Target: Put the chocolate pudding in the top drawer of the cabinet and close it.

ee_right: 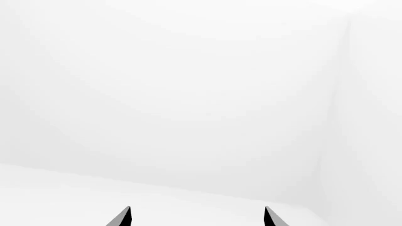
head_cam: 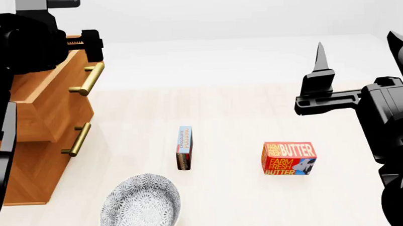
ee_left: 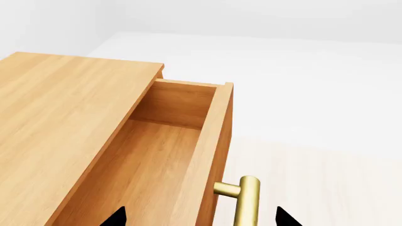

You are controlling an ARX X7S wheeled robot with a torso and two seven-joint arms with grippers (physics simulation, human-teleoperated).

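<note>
**A:** Where's the chocolate pudding (head_cam: 185, 147) sitting?

**B:** It's seen standing on its thin edge on the pale tabletop (head_cam: 245, 202), roughly mid-table in the head view, touched by nothing. Just in front of it, toward the robot, a patterned bowl (head_cam: 140, 205) is parked, near but apart. A Farm Fresh Butter box (head_cam: 288, 158) is set off to the right side, clearly separated from it.

**A:** And the top drawer (ee_left: 157, 155)?

**B:** Already pulled out of the cabinet (ee_left: 56, 122). Bare wood is shown inside in the left wrist view, as far as can be seen. Its brass handle (ee_left: 246, 200) is framed between the two fingertips of the left gripper (ee_left: 201, 219), which are spread wide apart; whether the bar is actually touched can't really be made out, since only the tips are caught at the frame edge. The lower drawer's handle (head_cam: 76, 140) is seen below, that drawer being shut.

**A:** Anything blocking the route?

**B:** The left arm itself is hung over the drawer front. The right gripper (ee_right: 196, 217) is held up high, well clear of the table, its fingers parted, with only white wall faced.
</note>
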